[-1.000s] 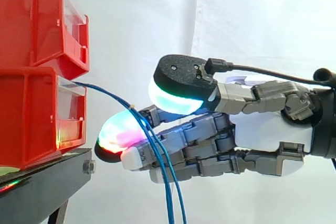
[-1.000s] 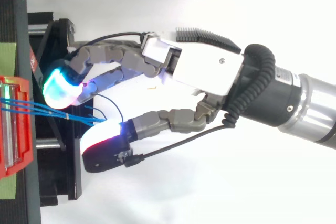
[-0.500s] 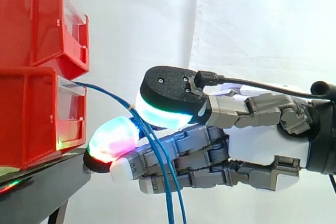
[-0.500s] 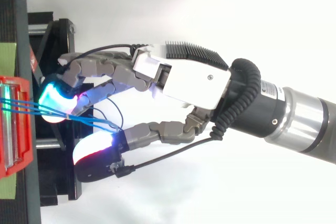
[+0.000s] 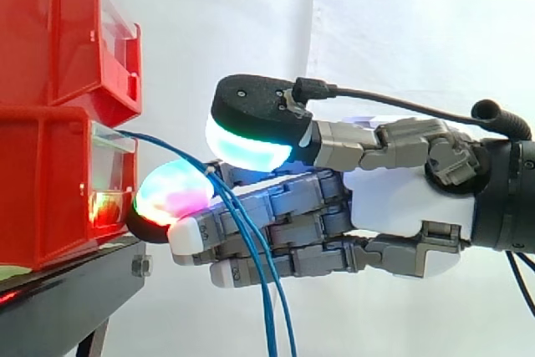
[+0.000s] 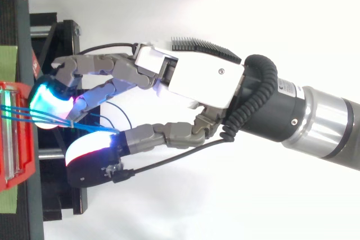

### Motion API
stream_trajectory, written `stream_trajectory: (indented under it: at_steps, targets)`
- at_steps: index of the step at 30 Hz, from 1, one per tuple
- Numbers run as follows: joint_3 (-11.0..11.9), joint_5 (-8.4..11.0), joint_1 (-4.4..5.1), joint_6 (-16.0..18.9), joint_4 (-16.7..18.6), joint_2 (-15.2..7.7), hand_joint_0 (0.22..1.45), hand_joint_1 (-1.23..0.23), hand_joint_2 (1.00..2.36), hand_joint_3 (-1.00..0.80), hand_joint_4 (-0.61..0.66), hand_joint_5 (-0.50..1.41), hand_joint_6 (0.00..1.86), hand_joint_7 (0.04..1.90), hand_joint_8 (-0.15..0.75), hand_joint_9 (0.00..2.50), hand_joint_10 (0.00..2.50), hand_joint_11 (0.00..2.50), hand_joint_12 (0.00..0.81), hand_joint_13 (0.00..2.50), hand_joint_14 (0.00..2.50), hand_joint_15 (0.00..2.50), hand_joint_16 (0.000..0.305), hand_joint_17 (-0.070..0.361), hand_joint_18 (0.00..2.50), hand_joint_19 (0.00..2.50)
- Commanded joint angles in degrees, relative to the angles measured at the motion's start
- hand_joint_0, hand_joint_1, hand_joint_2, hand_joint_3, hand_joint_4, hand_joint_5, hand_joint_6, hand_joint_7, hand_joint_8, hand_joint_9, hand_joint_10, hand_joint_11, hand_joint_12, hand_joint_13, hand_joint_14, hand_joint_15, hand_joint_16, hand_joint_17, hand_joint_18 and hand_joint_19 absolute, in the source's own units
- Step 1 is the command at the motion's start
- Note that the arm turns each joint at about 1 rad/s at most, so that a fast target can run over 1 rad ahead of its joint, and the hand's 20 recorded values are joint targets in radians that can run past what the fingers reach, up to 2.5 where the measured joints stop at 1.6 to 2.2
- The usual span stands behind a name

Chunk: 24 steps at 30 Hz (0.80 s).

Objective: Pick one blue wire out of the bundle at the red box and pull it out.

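Observation:
Several thin blue wires (image 5: 251,240) leave the front of the lower red box (image 5: 50,181) as a bundle, arch to the right and hang down. From above, the blue wires (image 6: 90,127) run right from the red box (image 6: 17,139). My hand (image 5: 401,206) reaches in from the right with nearly straight fingers. Its thumb pad (image 5: 247,135) glows cyan above the bundle. A multicoloured fingertip (image 5: 171,194) sits just left of the wires, close to the box front. The wires pass through the gap between thumb and fingers, and I see no pinch on them. From above, the hand (image 6: 197,77) straddles the bundle.
A second red bin (image 5: 58,31) is stacked on the lower one. Both stand on a black stand (image 5: 67,298) whose edge lies under the fingertips. A white curtain hangs behind.
The hand has slid left towards the red box, bringing its fingertip close to the box front and the thumb pad over the wires. The wires have stayed in place.

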Motion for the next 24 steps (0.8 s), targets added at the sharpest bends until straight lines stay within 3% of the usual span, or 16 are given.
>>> stream_trajectory:
  at_steps: [1,3,8,15,24]
  targets:
    - [0.35,-0.51,-0.12,1.44,-0.28,0.10,0.64,-0.65,1.01,-0.34,0.30,-0.10,0.50,1.06,0.252,0.75,0.01,0.24,0.324,0.30,0.00,0.12,0.053,0.118,0.17,0.36]
    - [1.32,-1.13,-0.12,2.50,-0.36,0.01,0.64,-0.66,1.01,-0.32,0.28,-0.10,0.50,1.08,0.249,0.75,0.01,0.25,0.324,0.30,0.00,0.12,0.052,0.117,0.17,0.36]
    - [1.23,-1.48,-0.21,2.50,-0.45,0.01,0.64,-0.67,1.01,-0.30,0.28,-0.10,0.50,1.18,0.249,0.74,0.01,0.27,0.324,0.30,0.01,0.13,0.052,0.116,0.16,0.36]
    - [1.32,-1.39,-0.21,2.67,-0.45,0.01,0.64,-0.66,1.01,-0.30,0.34,-0.09,0.50,1.15,0.249,0.76,0.01,0.26,0.325,0.31,0.01,0.14,0.051,0.115,0.17,0.37]
    - [1.32,-1.39,-0.29,3.02,-1.51,0.18,0.66,-0.65,1.02,-0.26,0.30,-0.08,0.50,1.18,0.253,0.78,0.01,0.27,0.326,0.33,0.01,0.14,0.051,0.115,0.19,0.38]
